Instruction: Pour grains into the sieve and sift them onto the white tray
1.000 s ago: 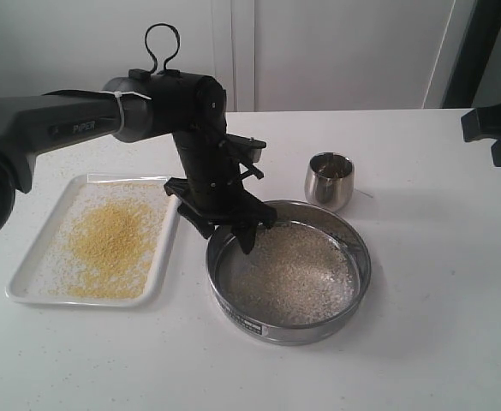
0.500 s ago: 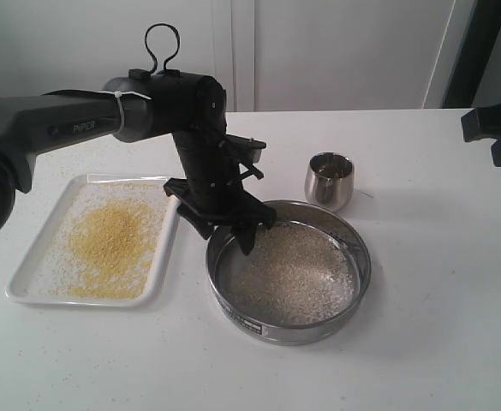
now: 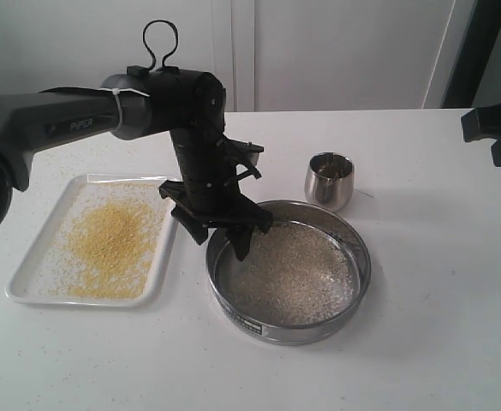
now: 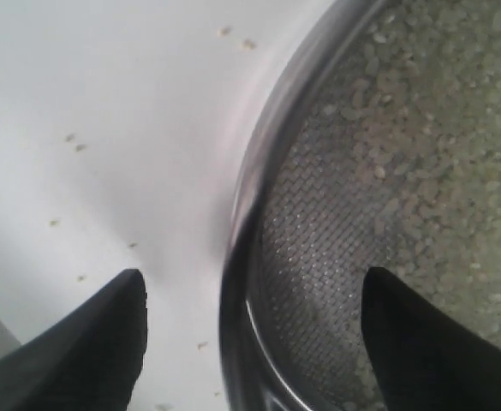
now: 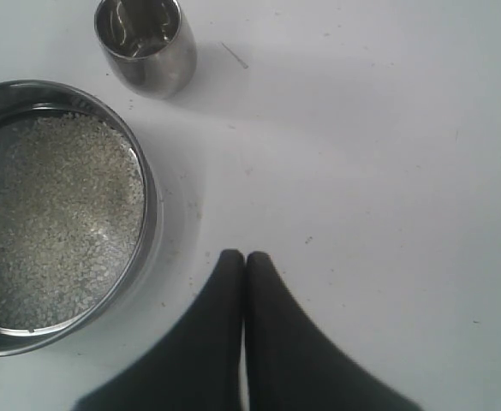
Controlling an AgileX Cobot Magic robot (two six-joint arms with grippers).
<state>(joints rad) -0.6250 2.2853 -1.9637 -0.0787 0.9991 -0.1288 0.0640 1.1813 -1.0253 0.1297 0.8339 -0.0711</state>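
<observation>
The sieve (image 3: 319,328) stands on the table right of the white tray (image 3: 38,261), with whitish grains (image 3: 297,274) spread over its mesh. Fine yellow grains (image 3: 113,240) lie heaped on the tray. My left gripper (image 3: 222,242) is open and points down over the sieve's back-left rim. In the left wrist view the left gripper (image 4: 254,278) straddles the rim (image 4: 250,188), one finger outside over the table and one inside over the mesh, neither touching it. My right gripper (image 5: 245,255) is shut and empty above bare table beside the sieve (image 5: 152,214).
A small steel cup (image 3: 329,180) stands upright just behind the sieve, also seen as the cup (image 5: 145,38) in the right wrist view. A few stray grains (image 4: 72,141) lie on the table. Part of the right arm (image 3: 494,133) shows at the right edge.
The left gripper has shifted very slightly left at the sieve's rim. The sieve, tray and cup have stayed put, and the right arm has not moved.
</observation>
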